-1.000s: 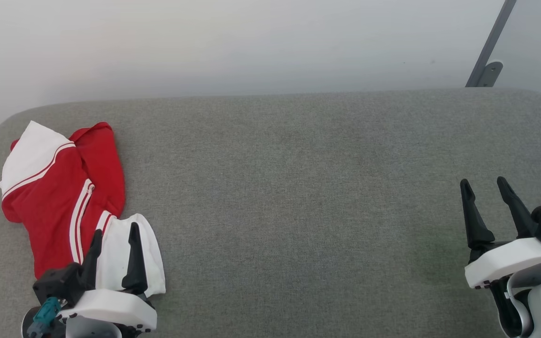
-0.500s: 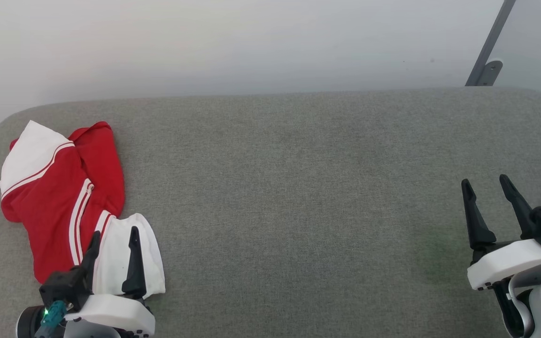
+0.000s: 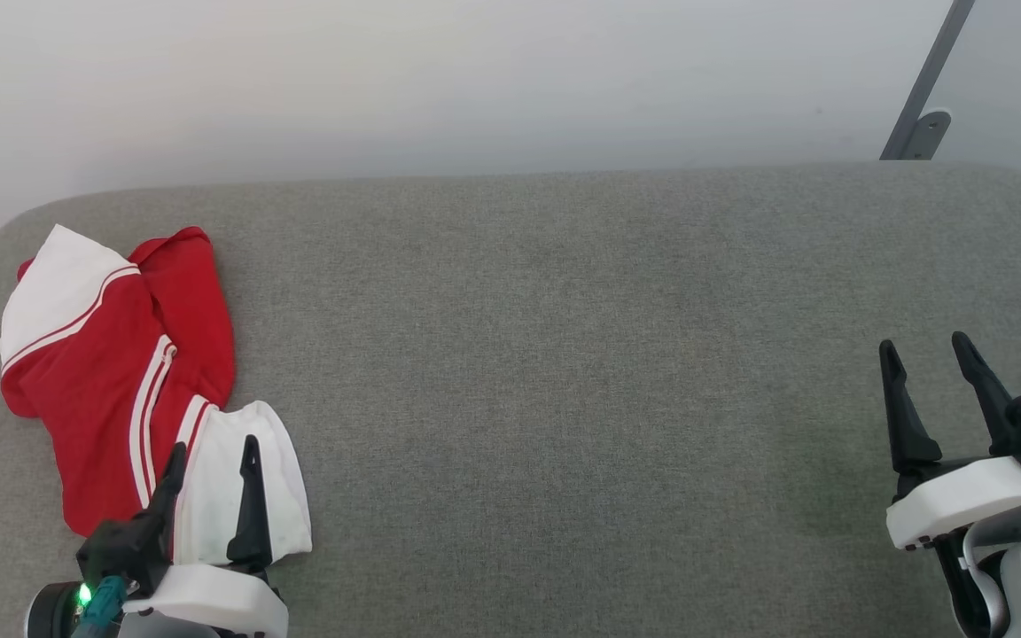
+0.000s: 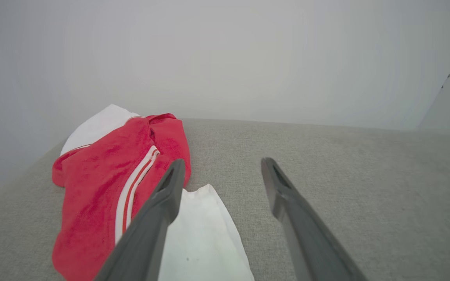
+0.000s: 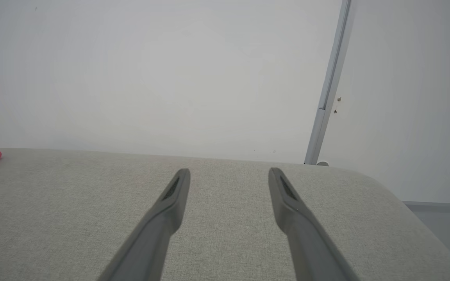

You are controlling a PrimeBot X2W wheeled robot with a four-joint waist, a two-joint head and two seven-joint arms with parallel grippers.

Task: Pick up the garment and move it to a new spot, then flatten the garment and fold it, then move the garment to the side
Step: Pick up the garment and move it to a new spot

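L end effector [image 3: 214, 445] wide open, empty, by the near white sleeve of garment [image 3: 112, 354], crumpled at left end of grey surface [image 3: 564, 372]. R end effector [image 3: 923, 342] also wide, empty, well apart.

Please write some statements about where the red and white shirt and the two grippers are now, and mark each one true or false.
1. The soft red jersey garment with white sleeve panels lies crumpled at the left end of the grey fabric surface. True.
2. The left gripper is shut on the garment. False: its fingers stand apart and grip nothing.
3. The right gripper is open over bare grey fabric. True.
4. The right gripper is close beside the garment. False: it is at the far right end, well apart from it.
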